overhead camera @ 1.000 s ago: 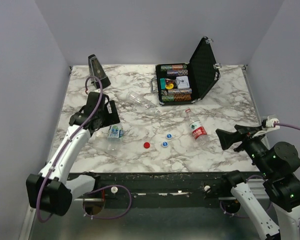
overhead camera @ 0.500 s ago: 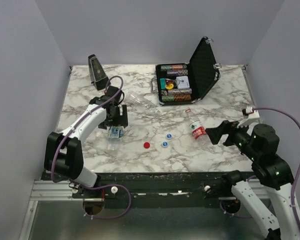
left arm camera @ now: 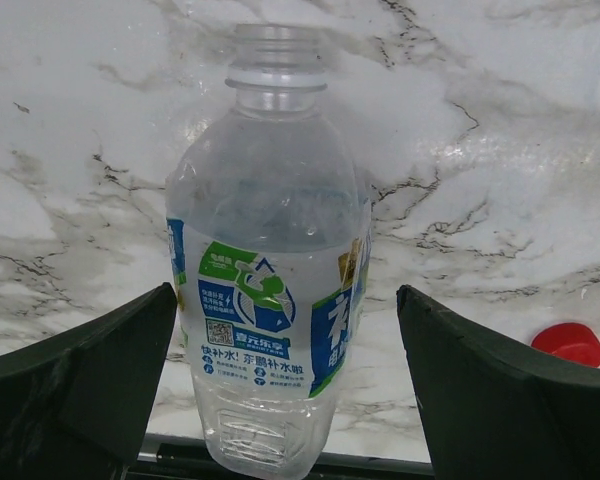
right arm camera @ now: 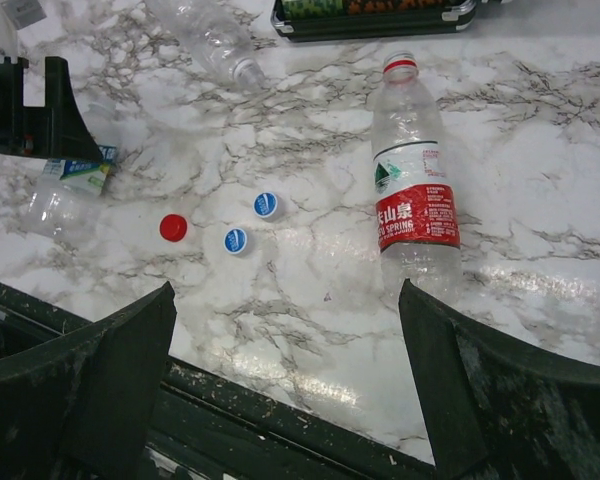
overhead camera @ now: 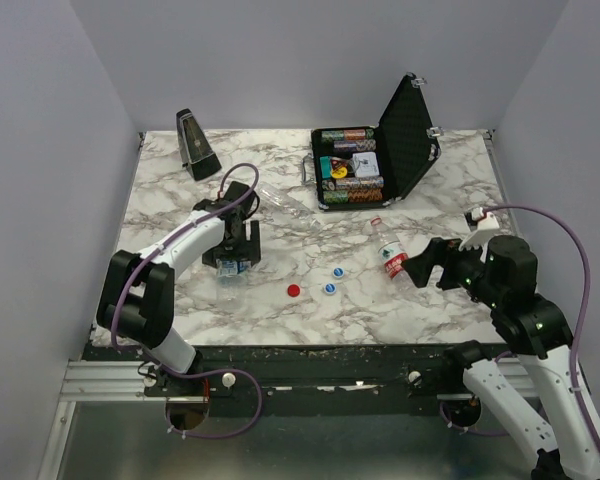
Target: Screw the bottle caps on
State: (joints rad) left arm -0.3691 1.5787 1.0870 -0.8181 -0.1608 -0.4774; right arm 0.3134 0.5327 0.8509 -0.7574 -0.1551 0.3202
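Left gripper [overhead camera: 234, 250]: spread to full width, nothing held, one finger on either side of the blue-and-green-labelled bottle [left arm camera: 270, 250], apart from its walls as far as the wrist view shows. Bottle lying flat in the left half of the tabletop, nearer the near edge than the far one, neck bare.

Further right, toward the far edge: a clear unlabelled bottle [overhead camera: 285, 203], also lying down, neck end just beside the open black case [overhead camera: 380, 150].

At the middle of the tabletop, close to the near edge: the red cap [overhead camera: 293, 290], then the two blue caps [overhead camera: 337, 272] near each other, all three loose on the marble and well apart from any neck.

Right of those: a red-labelled bottle [overhead camera: 393, 258] lying flat, mouth toward the far edge, apparently uncapped.

Right gripper [overhead camera: 427, 263]: likewise wide open and empty, hanging above the right part of the tabletop, near the red-labelled bottle.

Step in hand, by the look of it: taking hold of the first bottle, no cap fitted yet. Next, probably: close the left fingers on the bottle's body firmly enough to stop it rolling, keep the neck exposed, then send the right arm for a cap. Going by colour, the red cap probably fits the red-labelled bottle, the blue caps the other two.
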